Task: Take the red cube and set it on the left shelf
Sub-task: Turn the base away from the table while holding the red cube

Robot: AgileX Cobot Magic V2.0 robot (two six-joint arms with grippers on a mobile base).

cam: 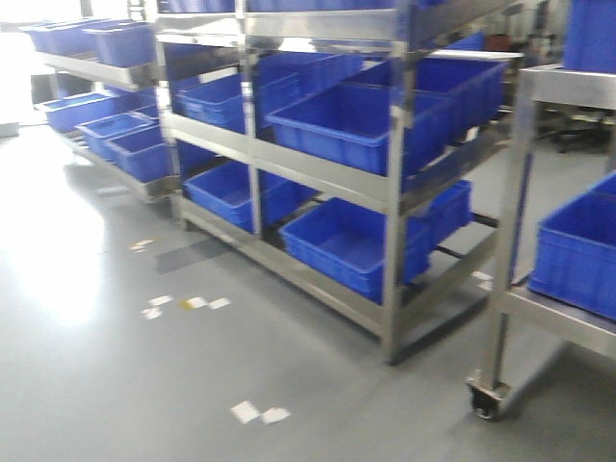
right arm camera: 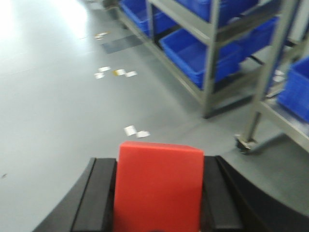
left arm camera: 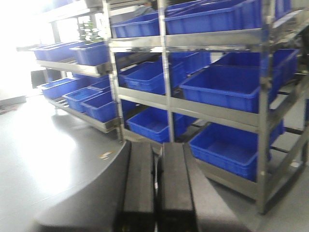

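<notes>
The red cube sits between the right gripper's two black fingers, which press on its left and right sides, so that hand is gripping it; the cube's top edge stands just past the fingertips. Its visible face looks about as wide as it is tall, so there is no long axis to line up. The left gripper is closed with its fingers nearly touching and nothing between them. The right arm carries the cube and is the only one placed to set it down. The coming move turns on where the shelf lies from the right fingers: ahead and off to the right, well apart, with bare grey floor and a few scraps of tape between. The front view shows the steel rack's flat rail running back to the left, with blue bins tilted on each level. A second rack on a caster stands further right. The pictures do not show which level is meant. The pick seems done and the carry under way. The placing probably needs the base closer first, then a reach forward and right to bring the cube over the rail. The blurred views suggest the robot is moving, so an early release could drop the cube on the floor.
</notes>
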